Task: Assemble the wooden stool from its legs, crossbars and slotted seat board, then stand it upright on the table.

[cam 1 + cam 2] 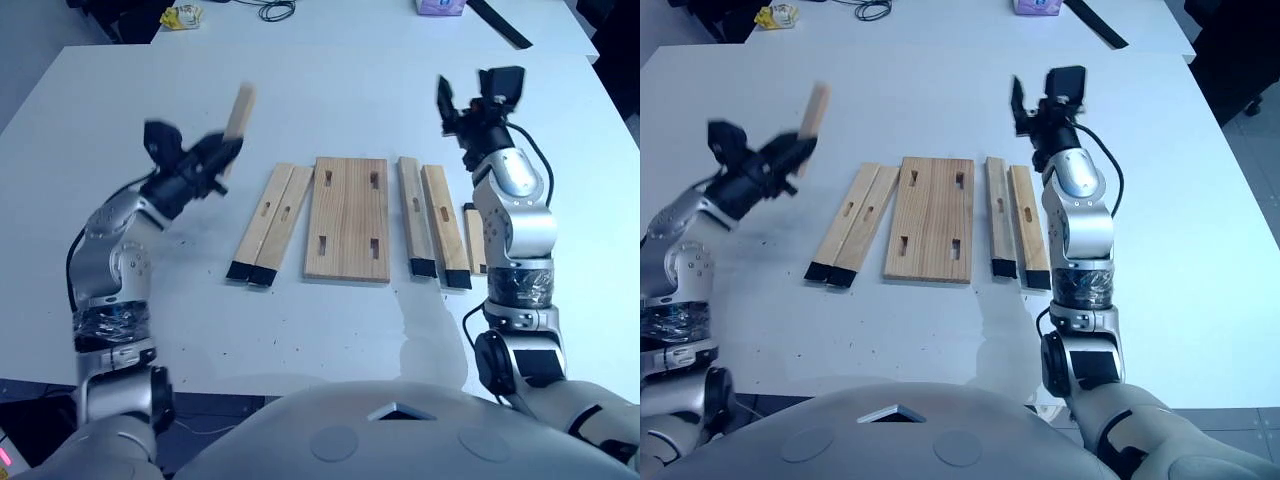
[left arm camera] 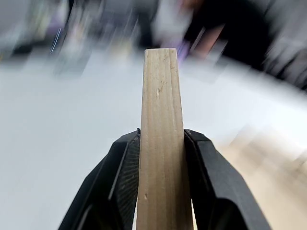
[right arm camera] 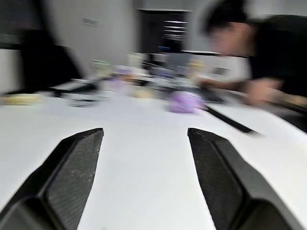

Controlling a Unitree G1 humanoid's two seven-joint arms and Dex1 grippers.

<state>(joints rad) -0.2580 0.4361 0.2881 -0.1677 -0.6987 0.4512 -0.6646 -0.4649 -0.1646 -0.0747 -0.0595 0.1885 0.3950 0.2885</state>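
While your left gripper (image 1: 222, 152) is clamping one flat, pale wooden crossbar (image 1: 240, 108) and holding it raised over the left of the white table (image 1: 300, 330), your right gripper (image 3: 144, 136) is hovering at the far right, its textured black fingers (image 3: 76, 167) standing apart around nothing. One grained seat board (image 1: 347, 218) with four slots is lying mid-table. Two slotted, black-tipped legs (image 1: 270, 222) are lying just left of it and two more legs (image 1: 428, 225) just right. One short wooden piece (image 1: 473, 240) is lying partly hidden by your right arm.

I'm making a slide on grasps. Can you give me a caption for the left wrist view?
Left gripper shut on a wooden bar, held up over the white table.
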